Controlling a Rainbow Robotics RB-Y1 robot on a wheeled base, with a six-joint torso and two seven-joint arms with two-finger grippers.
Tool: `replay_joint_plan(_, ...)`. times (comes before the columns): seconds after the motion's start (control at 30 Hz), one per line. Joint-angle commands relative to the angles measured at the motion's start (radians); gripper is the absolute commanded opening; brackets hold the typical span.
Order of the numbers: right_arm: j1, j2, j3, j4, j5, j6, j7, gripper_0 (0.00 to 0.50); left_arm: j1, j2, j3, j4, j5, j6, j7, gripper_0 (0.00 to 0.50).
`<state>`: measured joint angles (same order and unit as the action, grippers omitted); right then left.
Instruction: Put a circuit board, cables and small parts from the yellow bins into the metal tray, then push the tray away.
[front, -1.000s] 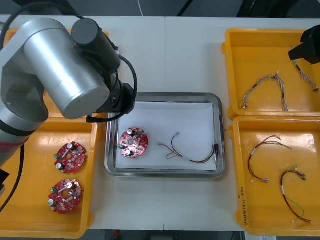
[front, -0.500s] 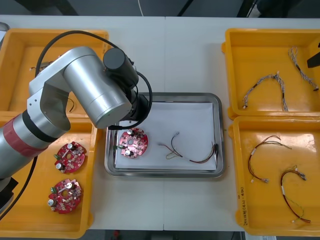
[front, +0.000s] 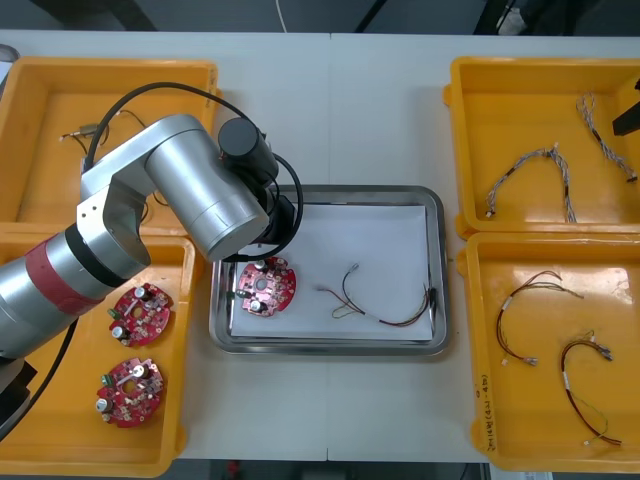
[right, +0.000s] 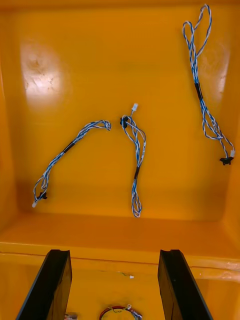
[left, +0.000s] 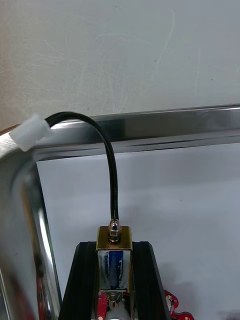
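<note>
Left gripper (left: 114, 245): clamped on small metal part (left: 114, 260), above metal tray (left: 150, 132).
Release: low, beside circuit board (front: 266, 285), with black cable (left: 114, 165) over tray rim.
Right gripper (right: 114, 260): spread, empty, right of tray.

The light table (front: 330, 110) supports a metal tray (front: 441, 280) at its centre. The left far bin (front: 40, 150) and left near bin (front: 70, 430) flank one side, the right far bin (front: 520, 110) and right near bin (front: 540, 400) the other.

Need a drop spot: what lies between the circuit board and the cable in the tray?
Nothing: the front view shows bare white tray floor between circuit board and cable. The left gripper holds a small metal part by the board.
</note>
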<state>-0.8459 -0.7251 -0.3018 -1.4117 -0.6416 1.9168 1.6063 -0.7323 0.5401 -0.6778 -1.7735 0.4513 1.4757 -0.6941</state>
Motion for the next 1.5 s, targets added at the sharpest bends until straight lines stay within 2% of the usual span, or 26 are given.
replay_joint_plan(0.03,-0.084,-0.047,0.030,0.076,0.023,0.001,0.077,0.500,-0.004,-0.019,-0.009,-0.006,-0.011,-0.017,0.074,0.007)
replay_joint_plan(0.07,-0.093,-0.047,0.035,0.099,0.028,-0.015,0.095,0.500,-0.004,-0.017,-0.009,-0.006,-0.010,-0.018,0.076,0.019)
replay_joint_plan(0.1,-0.102,-0.047,0.038,0.120,0.033,-0.028,0.115,0.500,-0.004,-0.017,-0.009,-0.006,-0.008,-0.018,0.077,0.066)
replay_joint_plan(0.17,-0.128,-0.043,0.040,0.175,0.066,-0.050,0.162,0.500,-0.004,-0.017,-0.009,-0.006,-0.008,-0.018,0.081,0.191)
replay_joint_plan(0.2,-0.144,-0.042,0.040,0.211,0.088,-0.064,0.195,0.500,-0.004,-0.015,-0.011,-0.006,-0.008,-0.018,0.084,0.269)
replay_joint_plan(0.23,-0.160,-0.040,0.040,0.240,0.105,-0.074,0.219,0.500,-0.004,-0.015,-0.009,-0.006,-0.008,-0.018,0.087,0.317)
replay_joint_plan(0.4,-0.211,-0.040,0.040,0.361,0.134,-0.137,0.282,0.500,-0.004,-0.011,-0.009,-0.006,-0.008,-0.018,0.096,0.377)
replay_joint_plan(0.53,-0.231,-0.040,0.040,0.428,0.155,-0.217,0.339,0.500,-0.004,-0.009,-0.009,-0.006,-0.011,-0.018,0.102,0.500)
replay_joint_plan(0.77,-0.265,-0.034,0.046,0.548,0.181,-0.351,0.423,0.500,-0.004,-0.003,-0.003,-0.021,-0.013,-0.015,0.117,0.500)
replay_joint_plan(1.0,-0.288,0.001,0.050,0.589,0.235,-0.424,0.429,0.500,-0.004,0.006,0.055,-0.103,0.003,0.075,0.127,0.500)
replay_joint_plan(1.13,-0.291,0.013,0.059,0.623,0.241,-0.466,0.431,0.500,-0.004,0.027,0.110,-0.175,0.041,0.138,0.125,0.500)
replay_joint_plan(1.3,-0.326,0.015,0.061,0.744,0.234,-0.547,0.449,0.500,-0.004,0.060,0.170,-0.253,0.069,0.203,0.123,0.500)
replay_joint_plan(1.5,-0.343,0.036,0.066,0.826,0.249,-0.653,0.471,0.500,-0.004,0.123,0.290,-0.310,0.159,0.253,0.108,0.500)
